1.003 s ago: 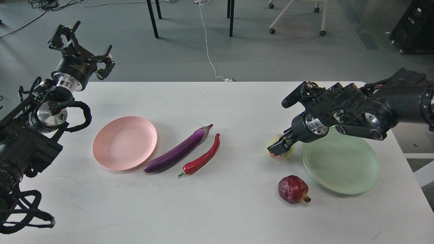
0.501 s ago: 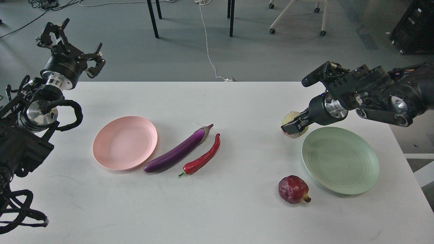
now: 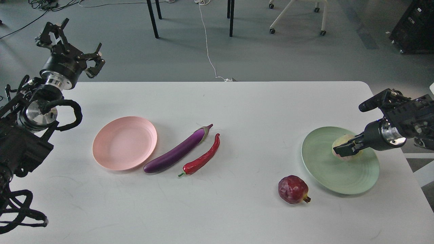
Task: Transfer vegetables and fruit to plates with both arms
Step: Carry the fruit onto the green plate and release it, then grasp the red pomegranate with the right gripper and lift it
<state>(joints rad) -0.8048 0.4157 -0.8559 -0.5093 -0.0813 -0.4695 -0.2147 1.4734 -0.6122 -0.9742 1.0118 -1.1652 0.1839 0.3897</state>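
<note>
White desk (image 3: 237, 101), no readable writing or labels anywhere. Green plate (image 3: 325, 169) at right; pink plate (image 3: 124, 143) at left, bare. Eggplant (image 3: 178, 151) and chili (image 3: 202, 157) between plates. Pomegranate (image 3: 293, 189) beside green plate. Right gripper (image 3: 346, 147) grasping pale fruit (image 3: 341, 145) over green plate. Left gripper (image 3: 69, 42) raised off desk edge, fingers spread, holding nothing.

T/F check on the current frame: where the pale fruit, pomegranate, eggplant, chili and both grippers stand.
1. The right gripper holds the pale fruit over the green plate. True.
2. The pomegranate lies on the green plate. False: it sits on the table, just left of the plate's near rim.
3. The pink plate holds nothing. True.
4. The left gripper grips the eggplant. False: it is open, raised at the table's far-left edge; the eggplant lies on the table.
5. The chili lies left of the eggplant. False: right of it.
</note>
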